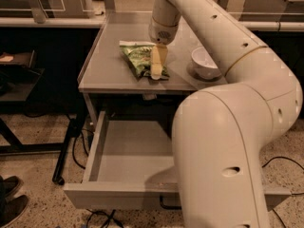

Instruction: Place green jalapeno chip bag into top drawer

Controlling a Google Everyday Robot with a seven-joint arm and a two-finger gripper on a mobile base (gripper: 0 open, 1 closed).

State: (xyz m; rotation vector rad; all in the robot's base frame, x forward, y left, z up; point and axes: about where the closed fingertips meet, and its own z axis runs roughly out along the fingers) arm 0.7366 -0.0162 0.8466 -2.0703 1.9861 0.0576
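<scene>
At seven o'clock in the view, a pair of dark shoes [10, 204] is standing on the speckled floor. Just beyond, the top drawer [128, 151] is hanging pulled out beneath the table, and the robot's big pale arm [228, 146] is covering its four o'clock corner. Farther back, the green jalapeno chip bag [137, 59] is lying flat on the grey tabletop [102, 65], near the front edge and outside the drawer. The gripper [157, 74] is pointing straight down at the bag's three o'clock side, its tip meeting the bag; whether it is clamping the bag I cannot tell. A white bowl [205, 63] is sitting at three o'clock of the bag, apart from it.
</scene>
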